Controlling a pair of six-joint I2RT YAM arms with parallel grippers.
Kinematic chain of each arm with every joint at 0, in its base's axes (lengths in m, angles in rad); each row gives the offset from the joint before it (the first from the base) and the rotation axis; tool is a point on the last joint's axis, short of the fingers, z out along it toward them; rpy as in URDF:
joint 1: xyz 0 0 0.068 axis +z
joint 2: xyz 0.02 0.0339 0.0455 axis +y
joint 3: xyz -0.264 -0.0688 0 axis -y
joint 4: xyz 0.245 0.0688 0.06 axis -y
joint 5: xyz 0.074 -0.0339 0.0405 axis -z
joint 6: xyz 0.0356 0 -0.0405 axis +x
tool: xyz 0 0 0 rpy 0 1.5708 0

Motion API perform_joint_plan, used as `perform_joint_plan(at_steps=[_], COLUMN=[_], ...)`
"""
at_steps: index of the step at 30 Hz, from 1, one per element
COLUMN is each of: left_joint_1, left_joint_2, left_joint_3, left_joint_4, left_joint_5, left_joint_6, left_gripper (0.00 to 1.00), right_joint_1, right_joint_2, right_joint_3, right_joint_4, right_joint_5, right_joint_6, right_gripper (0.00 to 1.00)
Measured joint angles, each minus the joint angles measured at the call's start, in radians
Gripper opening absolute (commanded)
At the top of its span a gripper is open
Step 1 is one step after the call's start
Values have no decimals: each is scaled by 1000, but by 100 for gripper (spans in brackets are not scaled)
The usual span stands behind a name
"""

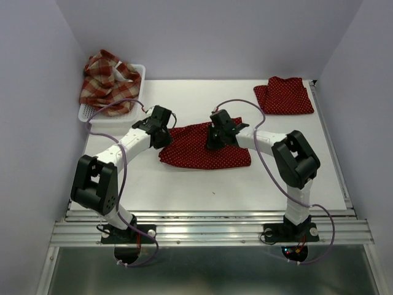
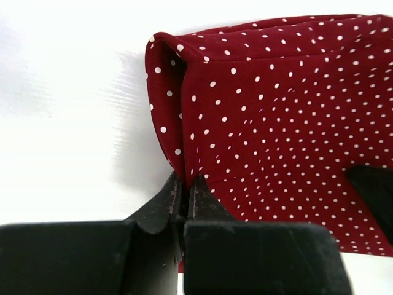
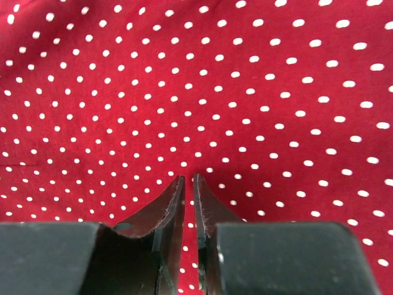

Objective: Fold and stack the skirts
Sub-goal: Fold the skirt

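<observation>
A dark red polka-dot skirt lies spread in the middle of the white table. My left gripper is at its left edge, shut on a fold of that skirt, and the cloth rises from between the tips of the left gripper. My right gripper points down onto the skirt's upper middle. In the right wrist view the right gripper has its jaws drawn to a thin slit, tips just above the dotted cloth. A second dotted skirt lies folded at the back right. The plaid skirt is bunched in the basket.
The white mesh basket stands at the table's back left corner. Grey walls close in the left, back and right sides. A metal rail runs along the near edge by the arm bases.
</observation>
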Motion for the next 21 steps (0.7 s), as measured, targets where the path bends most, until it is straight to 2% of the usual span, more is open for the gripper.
perform_joint_plan(at_steps=[21], left_joint_1=[0], left_joint_2=[-53], left_joint_3=[84], left_joint_4=[-33], left_joint_5=[71], left_joint_6=[23], left_gripper=[0], right_joint_1=[72], right_joint_2=[95], right_joint_3=[27], right_joint_4=[134], right_joint_5=[-3], right_joint_6=[104], right_gripper=[13])
